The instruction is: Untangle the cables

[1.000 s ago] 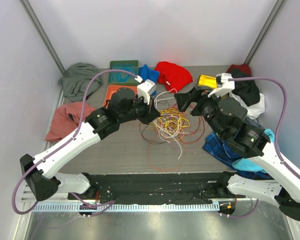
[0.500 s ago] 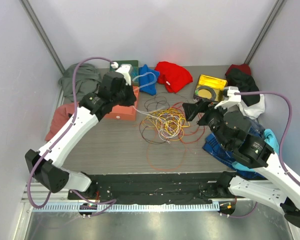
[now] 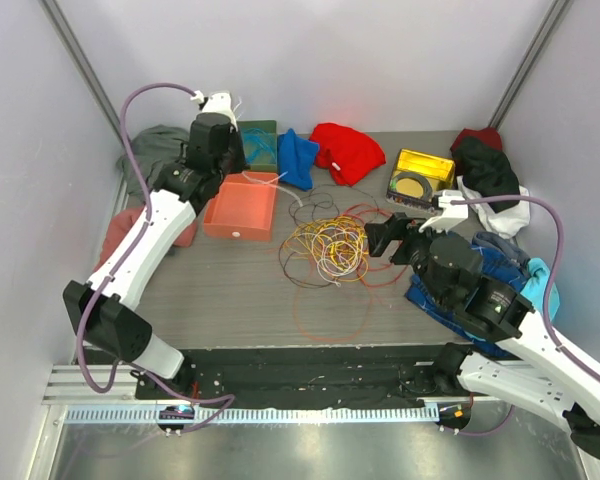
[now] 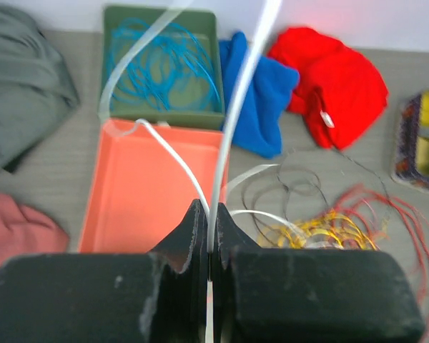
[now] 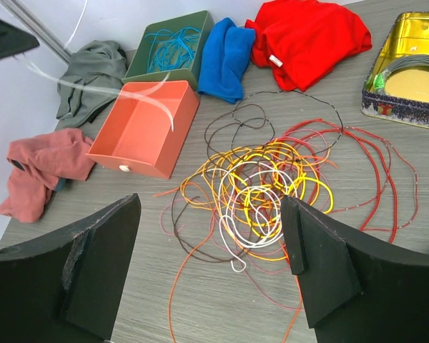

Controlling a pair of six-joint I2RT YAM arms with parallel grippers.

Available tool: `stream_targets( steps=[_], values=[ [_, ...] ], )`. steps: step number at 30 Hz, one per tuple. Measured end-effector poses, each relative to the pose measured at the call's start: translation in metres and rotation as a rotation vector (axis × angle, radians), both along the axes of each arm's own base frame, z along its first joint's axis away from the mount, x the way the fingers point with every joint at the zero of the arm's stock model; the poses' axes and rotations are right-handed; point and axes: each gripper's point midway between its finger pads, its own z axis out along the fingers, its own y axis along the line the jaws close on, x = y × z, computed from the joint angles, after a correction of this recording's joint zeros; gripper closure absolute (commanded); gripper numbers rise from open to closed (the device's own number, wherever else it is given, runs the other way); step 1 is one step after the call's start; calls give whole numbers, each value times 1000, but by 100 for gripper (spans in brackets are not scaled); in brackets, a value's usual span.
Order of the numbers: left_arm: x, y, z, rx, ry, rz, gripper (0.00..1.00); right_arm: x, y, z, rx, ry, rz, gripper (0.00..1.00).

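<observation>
Left gripper (image 4: 209, 218): clenched, its jaws pressed together on a white cable (image 4: 237, 107), raised at the far left of the table (image 3: 230, 290) above the orange tray (image 4: 150, 193). The white cable is thin and pale; one strand rises from the jaws and leaves the top of the wrist view, another curves across the tray's far edge, and a further loop trails right toward the main heap. Right gripper (image 5: 211, 207): released, jaws spread wide with nothing between them, raised at the right edge of the heap. Cables (image 3: 330, 245): one loose tangle at the middle of the table, lying flat in overlapping loops. Yellow and orange wires form the dense core with white loops mixed in; dark brown wire rings the far and left sides; red wire sweeps out in wide arcs to the right and near side. Blue cable (image 4: 164, 68): separate, coiled inside the green tray (image 4: 161, 120), which sits just behind the orange tray. Blue cloth (image 5: 225, 57) and red cloth (image 5: 307, 39): beyond the heap. Gold tin (image 5: 400, 114): far right, holding a grey coil.
</observation>
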Motion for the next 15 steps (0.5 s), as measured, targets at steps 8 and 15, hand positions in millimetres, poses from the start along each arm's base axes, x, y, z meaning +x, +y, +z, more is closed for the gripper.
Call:
stream_targets(
  steps=[8,15],
  values=[
    [30,21,-8,141,-108,99,100,1,1,-10,-11,8,-3,13],
    [36,49,-34,290,-134,209,100,1,-2,-19,-19,9,-11,14]
  ],
)
